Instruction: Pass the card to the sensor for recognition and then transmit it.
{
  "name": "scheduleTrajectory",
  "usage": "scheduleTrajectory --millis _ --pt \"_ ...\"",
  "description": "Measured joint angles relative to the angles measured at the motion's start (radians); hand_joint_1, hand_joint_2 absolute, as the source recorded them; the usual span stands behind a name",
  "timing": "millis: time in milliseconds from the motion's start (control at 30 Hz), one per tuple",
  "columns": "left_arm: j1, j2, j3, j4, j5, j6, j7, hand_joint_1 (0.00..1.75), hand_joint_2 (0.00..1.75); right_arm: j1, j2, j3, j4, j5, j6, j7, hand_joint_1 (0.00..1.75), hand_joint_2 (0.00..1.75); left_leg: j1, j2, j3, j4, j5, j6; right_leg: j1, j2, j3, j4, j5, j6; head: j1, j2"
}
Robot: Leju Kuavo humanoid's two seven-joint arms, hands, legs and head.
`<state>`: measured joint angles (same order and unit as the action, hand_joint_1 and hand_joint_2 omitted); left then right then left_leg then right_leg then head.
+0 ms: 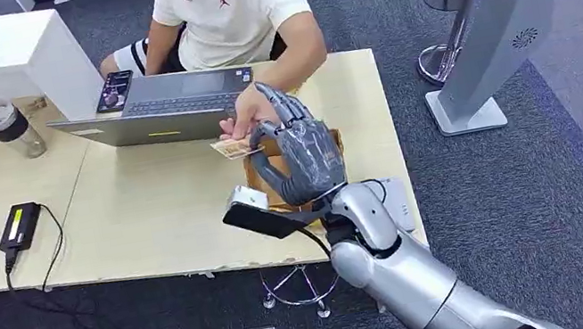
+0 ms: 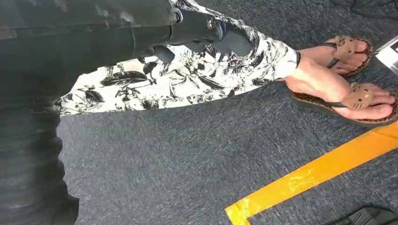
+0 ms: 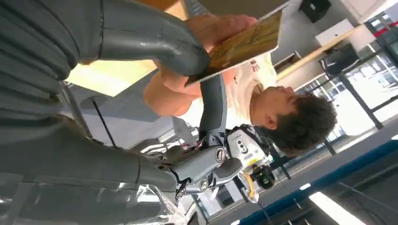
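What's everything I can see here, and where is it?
card: one, yellowish, over the table, held by the person's hand and the right robot hand
table: one, pale wood
laptop: one, grey, far table edge
phone: one, dark, on the laptop's left corner
bottle: one, clear with dark band, table's left
adapter: one, black, left near edge
kiosk: one, grey, right floor
person's hand: one, at the card
right robot hand: one, grey, mid-table
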<state>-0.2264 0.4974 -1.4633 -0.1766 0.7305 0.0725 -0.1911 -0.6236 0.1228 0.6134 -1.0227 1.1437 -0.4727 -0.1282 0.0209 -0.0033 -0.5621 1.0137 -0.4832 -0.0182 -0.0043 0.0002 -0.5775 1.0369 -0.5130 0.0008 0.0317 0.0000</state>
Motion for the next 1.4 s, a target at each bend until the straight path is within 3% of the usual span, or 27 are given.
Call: scheduleTrajectory --millis 233,400,567,700,767,867,1000,1133,1267,1400 --pt "0.000 0.000 0.000 0.000 0.005 0.000 0.000 0.00 1.75 0.009 -0.013 0.003 0.022 -0.018 -0.040 0.011 0.00 1.75 0.000 0.000 0.000 0.000 0.000 0.000 0.000 0.000 0.000 0.000 0.000 0.000 0.000 0.000" --pt "0.000 -0.001 0.000 0.000 0.032 0.001 0.030 0.00 1.75 0.030 -0.042 -0.033 0.009 -0.140 -0.057 0.021 0.00 1.75 0.000 0.000 0.001 0.000 0.000 0.000 0.000 0.001 0.000 -0.001 0.000 0.000 0.000 0.000" --pt "0.007 -0.003 0.000 -0.002 0.057 0.004 0.071 0.00 1.75 0.040 -0.140 -0.145 -0.047 -0.302 -0.074 -0.021 0.00 1.75 -0.002 0.001 0.002 0.001 0.000 0.000 -0.002 0.001 0.000 -0.001 0.001 0.001 0.000 0.000" --pt "0.010 -0.008 0.001 -0.002 0.076 0.001 0.105 0.00 1.75 0.093 -0.227 -0.265 -0.089 -0.375 -0.174 -0.022 0.00 1.75 -0.002 0.000 0.002 0.001 0.000 0.001 -0.002 0.000 0.001 -0.003 0.001 0.001 0.000 0.000" --pt "0.016 -0.010 0.002 -0.002 0.084 0.000 0.124 0.00 1.75 0.129 -0.281 -0.352 -0.105 -0.471 -0.214 -0.075 0.00 1.75 -0.002 -0.001 0.001 0.001 -0.001 0.002 -0.002 -0.001 0.001 -0.003 0.001 0.001 0.000 0.000" --pt "0.021 -0.011 0.003 -0.002 0.094 -0.001 0.143 0.00 1.75 0.164 -0.352 -0.497 -0.099 -0.666 -0.224 -0.205 0.00 1.75 -0.002 0.000 0.001 0.001 -0.002 0.003 -0.002 0.000 0.001 -0.004 0.001 0.001 0.000 0.000" --pt "0.020 -0.013 0.003 -0.002 0.103 -0.001 0.155 0.00 1.75 0.207 -0.403 -0.613 -0.042 -0.924 -0.217 -0.316 0.00 1.75 -0.001 0.001 0.001 0.001 -0.002 0.003 -0.002 0.000 0.000 -0.004 0.001 0.001 0.000 0.000" --pt "0.020 -0.016 0.003 -0.002 0.109 -0.002 0.164 0.00 1.75 0.237 -0.422 -0.692 0.042 -1.174 -0.181 -0.348 0.00 1.75 -0.001 0.000 0.000 0.001 -0.002 0.003 -0.001 0.000 0.000 -0.004 0.001 0.001 0.000 0.000" --pt "0.018 -0.018 0.004 -0.002 0.117 -0.002 0.172 0.00 1.75 0.260 -0.417 -0.737 0.173 -1.450 -0.150 -0.310 0.00 1.75 0.000 0.001 0.000 0.000 -0.002 0.003 -0.001 0.000 0.000 -0.004 0.001 0.001 0.000 0.000" --pt "0.016 -0.023 0.005 -0.003 0.123 0.001 0.175 0.00 1.75 0.281 -0.403 -0.754 0.291 -1.558 -0.138 -0.292 0.00 1.75 0.000 0.001 0.000 0.000 -0.002 0.003 0.000 0.000 0.000 -0.004 0.000 0.001 0.000 0.000"
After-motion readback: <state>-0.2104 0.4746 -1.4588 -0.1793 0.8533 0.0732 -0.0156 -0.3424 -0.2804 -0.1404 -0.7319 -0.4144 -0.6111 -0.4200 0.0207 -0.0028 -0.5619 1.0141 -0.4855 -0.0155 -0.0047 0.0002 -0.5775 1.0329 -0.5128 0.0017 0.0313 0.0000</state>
